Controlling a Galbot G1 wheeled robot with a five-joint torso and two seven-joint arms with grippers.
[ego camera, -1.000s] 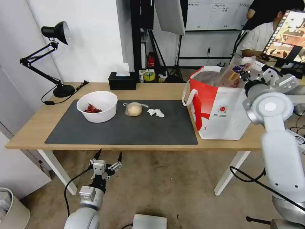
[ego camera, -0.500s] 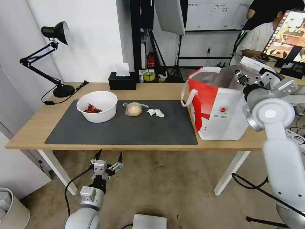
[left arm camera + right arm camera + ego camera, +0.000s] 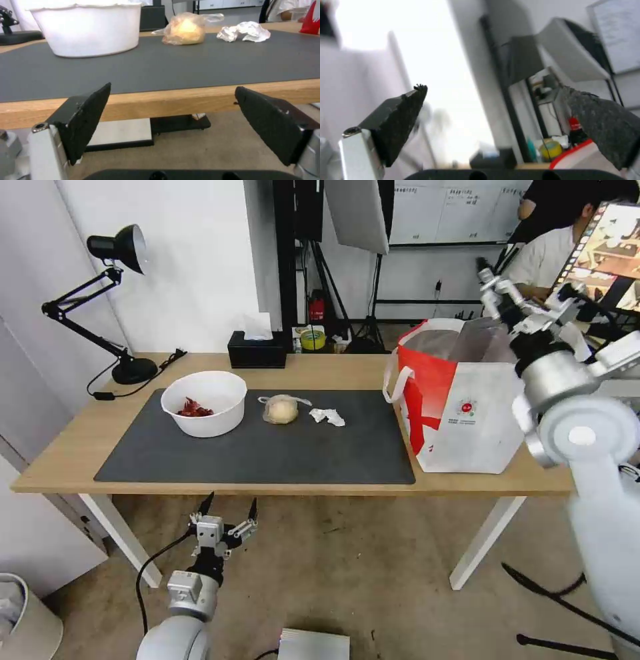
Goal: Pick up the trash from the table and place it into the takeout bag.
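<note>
In the head view, the right gripper [image 3: 527, 290], fingers spread and empty, has risen above the boxy white-and-red takeout bag [image 3: 460, 407] at right. A white bowl of red scraps [image 3: 203, 402], knotted clear bag [image 3: 281, 409] and crumpled white tissue [image 3: 327, 416] sit mid-frame on the dark grey mat [image 3: 267, 447], before a black tissue box [image 3: 257, 350]. The left wrist view shows the left gripper [image 3: 173, 120] splayed below the light-wood table [image 3: 186, 98]. The right wrist view is blurred.

From my seat the takeout bag [image 3: 467, 407] hides its own contents, and the right wrist view is blurred, perhaps by motion.
</note>
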